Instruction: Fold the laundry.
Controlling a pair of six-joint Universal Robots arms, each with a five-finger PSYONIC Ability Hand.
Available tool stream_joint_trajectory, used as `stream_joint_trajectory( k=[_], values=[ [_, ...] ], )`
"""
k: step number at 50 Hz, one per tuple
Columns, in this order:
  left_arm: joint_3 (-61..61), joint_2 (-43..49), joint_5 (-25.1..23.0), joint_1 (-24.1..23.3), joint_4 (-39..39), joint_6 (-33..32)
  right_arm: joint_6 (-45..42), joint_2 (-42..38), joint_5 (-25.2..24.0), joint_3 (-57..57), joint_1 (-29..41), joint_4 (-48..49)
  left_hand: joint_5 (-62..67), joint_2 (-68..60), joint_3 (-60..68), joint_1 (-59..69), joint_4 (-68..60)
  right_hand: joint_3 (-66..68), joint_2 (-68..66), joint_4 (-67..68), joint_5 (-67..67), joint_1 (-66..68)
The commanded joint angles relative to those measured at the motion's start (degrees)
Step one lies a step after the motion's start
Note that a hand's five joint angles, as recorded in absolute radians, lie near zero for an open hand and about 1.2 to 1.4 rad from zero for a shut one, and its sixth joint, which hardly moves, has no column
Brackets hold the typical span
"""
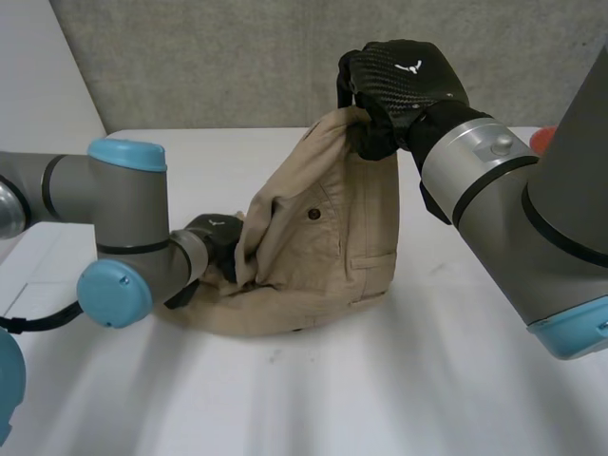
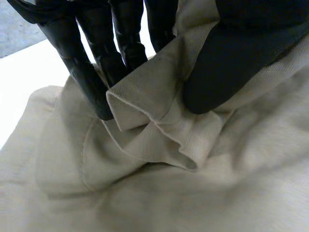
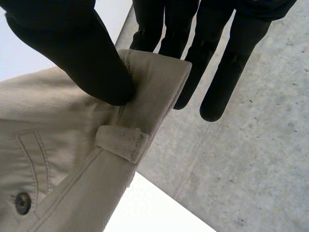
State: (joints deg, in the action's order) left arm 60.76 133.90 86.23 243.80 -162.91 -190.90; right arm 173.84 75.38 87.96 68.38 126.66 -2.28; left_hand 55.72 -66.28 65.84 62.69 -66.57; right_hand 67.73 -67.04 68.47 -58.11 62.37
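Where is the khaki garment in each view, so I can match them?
Head view: garment mid-table, its top lifted by the right hand, left hand at its low side.
Left wrist view: garment under the left hand, a fold pinched.
Right wrist view: garment, its waistband pinched by the right hand.
Shared landmark: the white table.

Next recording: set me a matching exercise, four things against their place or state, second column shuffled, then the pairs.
1. black left hand
2. black right hand
3. beige twill garment
4. dark round button

A. partly raised, lower part on the white table
B. sewn onto the beige cloth
C. low near the table, pinching a fold
D. held high, pinching the waistband

Pairs: 1-C, 2-D, 3-A, 4-B
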Motion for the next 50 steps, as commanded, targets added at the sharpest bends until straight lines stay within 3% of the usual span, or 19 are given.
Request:
stream_joint_trajectory(
  k=[1,5,10,14,19,28,33,37,41,45,50],
  values=[
    [-0.1,-5.2,5.3,2.8,1.9,0.4,-2.6,0.0,0.2,0.7,-3.2,0.0,14.3,-13.7,14.2,17.3,-13.4,12.3,-13.0,11.5,-11.9,17.6],
    [3.1,-15.7,3.5,6.2,2.8,-2.1,-8.2,-0.1,-0.5,1.1,-6.9,-0.4,14.3,-13.7,14.2,17.3,-13.4,12.3,-13.0,11.5,-11.9,17.6],
    [6.6,-29.0,-2.3,11.0,9.4,-9.0,-16.1,-0.1,-5.0,1.8,-10.9,-3.1,14.3,-13.7,14.2,17.3,-13.4,12.3,-13.0,11.5,-11.9,17.6],
    [6.4,-35.2,-7.0,14.7,14.6,-11.2,-21.1,-0.3,-10.4,2.9,-12.0,-5.3,14.3,-13.7,14.2,17.3,-13.4,12.3,-13.0,11.5,-11.9,17.6],
    [5.1,-35.9,-12.4,16.7,18.4,-11.5,-25.2,-0.9,-14.8,4.1,-11.3,-6.3,14.3,-13.7,14.2,17.3,-13.4,12.3,-13.0,11.5,-11.9,17.6],
    [-1.6,-21.1,-8.9,18.3,18.2,-13.5,-27.5,-8.2,-10.5,0.4,-8.8,-6.0,14.3,-13.7,14.2,17.3,-13.4,12.3,-13.0,11.5,-11.9,17.6],
    [-17.5,-11.3,-6.3,18.5,17.3,-17.8,-31.3,-15.3,-7.5,-9.8,-7.6,-1.3,14.3,-13.7,14.2,17.3,-13.4,12.3,-13.0,11.5,-11.9,17.6],
    [-35.8,-6.2,-4.8,18.6,13.2,-17.9,-30.5,-18.6,-1.8,-21.0,-7.9,9.2,14.3,-13.7,14.2,17.3,-13.4,12.3,-13.0,11.5,-11.9,17.6],
    [-48.9,-5.9,-3.8,18.7,4.8,-12.1,-23.7,-18.2,3.3,-25.7,-8.5,25.8,14.3,-13.7,14.2,17.3,-13.4,12.3,-13.0,11.5,-11.9,17.6],
    [-47.3,-7.6,-1.7,18.8,-3.7,-7.6,-17.8,-15.9,2.9,-23.3,-8.9,36.1,14.3,-13.7,14.2,17.3,-13.4,12.3,-13.0,11.5,-11.9,17.6],
    [-38.6,-9.6,0.0,19.3,-10.4,-4.7,-15.5,-13.4,1.3,-17.4,-8.7,37.3,14.3,-13.7,14.2,17.3,-13.4,12.3,-13.0,11.5,-11.9,17.6]
  ],
)
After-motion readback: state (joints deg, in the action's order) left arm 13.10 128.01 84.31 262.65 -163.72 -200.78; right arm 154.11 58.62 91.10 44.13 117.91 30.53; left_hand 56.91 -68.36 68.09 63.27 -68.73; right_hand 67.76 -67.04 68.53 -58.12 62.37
